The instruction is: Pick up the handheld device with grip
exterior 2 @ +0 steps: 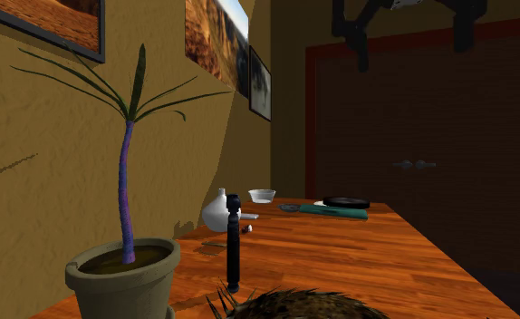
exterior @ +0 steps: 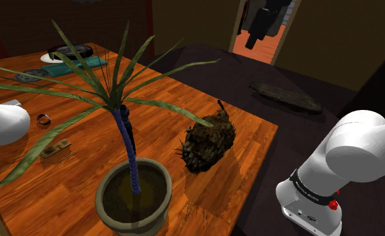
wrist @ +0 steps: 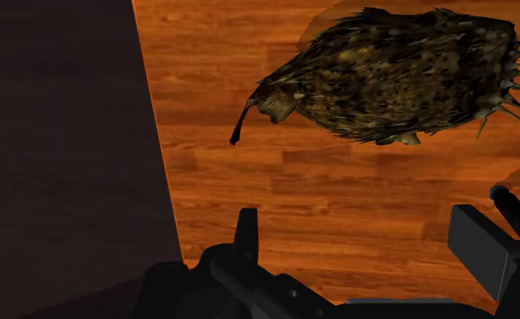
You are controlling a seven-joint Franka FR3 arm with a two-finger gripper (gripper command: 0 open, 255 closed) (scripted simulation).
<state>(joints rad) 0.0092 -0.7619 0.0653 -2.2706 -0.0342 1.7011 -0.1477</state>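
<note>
**Open gripper over the table, handheld device not yet taken**

In the second exterior view: found the handheld device (exterior 2: 234,240), a slim black stick with a knob at its top, standing on end at lower centre of the frame. Placed it on the wooden table (exterior 2: 367,258), apart from the potted plant (exterior 2: 127,276) at lower left and just behind the spiky brown fish (exterior 2: 294,306) at the bottom edge. Judged the upright pose to leave the grip free all round for a sideways clasp.

In the shoulder view: traced the device left of frame centre, just behind the plant's blue stem and partly masked by it. Set the fish at centre and the white arm (exterior: 352,157) at lower right.

In the wrist view: looked down past the gripper (wrist: 358,227) onto the fish and the table's edge. Showed the fingers (wrist: 246,231) spread wide apart and clasping nothing. Glimpsed what seemed the device's end just beyond one finger, outside the gap. Judged the wide spread as readiness, with a shift toward the device needed first.
</note>
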